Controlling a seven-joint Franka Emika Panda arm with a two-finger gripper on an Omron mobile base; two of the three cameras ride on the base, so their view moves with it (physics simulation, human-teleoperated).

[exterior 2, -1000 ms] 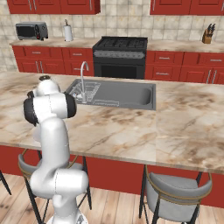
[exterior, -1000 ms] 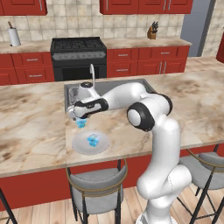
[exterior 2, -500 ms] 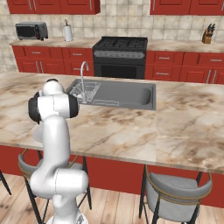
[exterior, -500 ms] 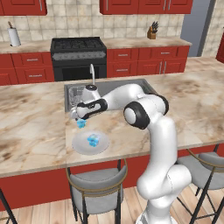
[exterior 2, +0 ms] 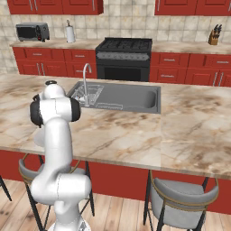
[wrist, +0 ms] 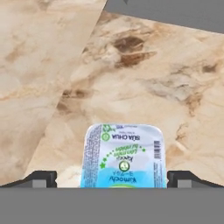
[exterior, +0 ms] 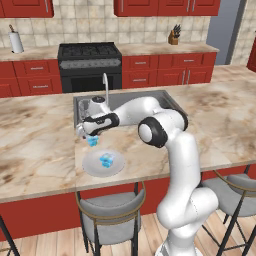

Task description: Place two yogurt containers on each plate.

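A pale grey-white plate (exterior: 91, 168) lies on the marble island near its front edge, and a light blue yogurt container (exterior: 106, 160) sits on it. A second light blue yogurt container (exterior: 92, 142) stands on the counter just beyond the plate's far rim. My gripper (exterior: 88, 135) hangs right over this cup, open. In the hand view the cup (wrist: 124, 155) with its printed foil lid sits between the two dark fingertips (wrist: 41, 178), with a gap on each side. My gripper (wrist: 114, 178) touches nothing.
The sink (exterior: 131, 101) with its faucet (exterior: 105, 82) is set into the island just behind the hand; in the right base view the sink (exterior 2: 122, 97) lies beyond my arm. A stool (exterior: 110, 216) stands below the counter's front edge.
The arm has eased a little to the left and the hand has dipped slightly closer to the cup on the counter. The jaws have stayed wide open.
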